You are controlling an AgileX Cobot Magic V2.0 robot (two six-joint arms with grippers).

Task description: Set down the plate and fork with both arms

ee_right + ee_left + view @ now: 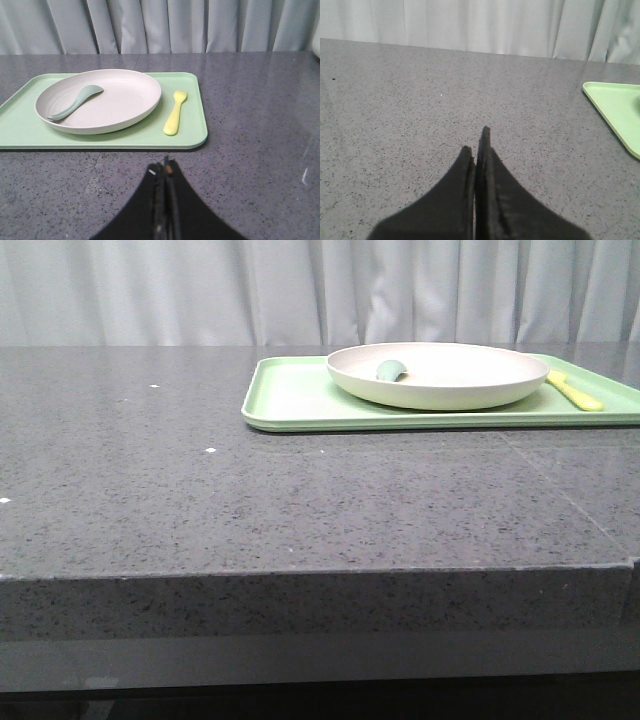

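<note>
The cream plate (437,375) sits on a light green tray (290,400) at the back right of the table; it also shows in the right wrist view (115,102). A grey-green spoon (75,101) lies inside the plate. The pale yellow fork (175,112) lies on the tray beside the plate, on its right in the front view (575,390). My right gripper (164,170) is shut and empty over bare table, short of the tray's near edge. My left gripper (476,142) is shut and empty over bare table, left of the tray's corner (615,107). Neither arm shows in the front view.
The dark speckled stone table (200,500) has its front edge low in the front view. A grey curtain (200,290) hangs behind the table. A seam (560,490) runs across the top near the right side.
</note>
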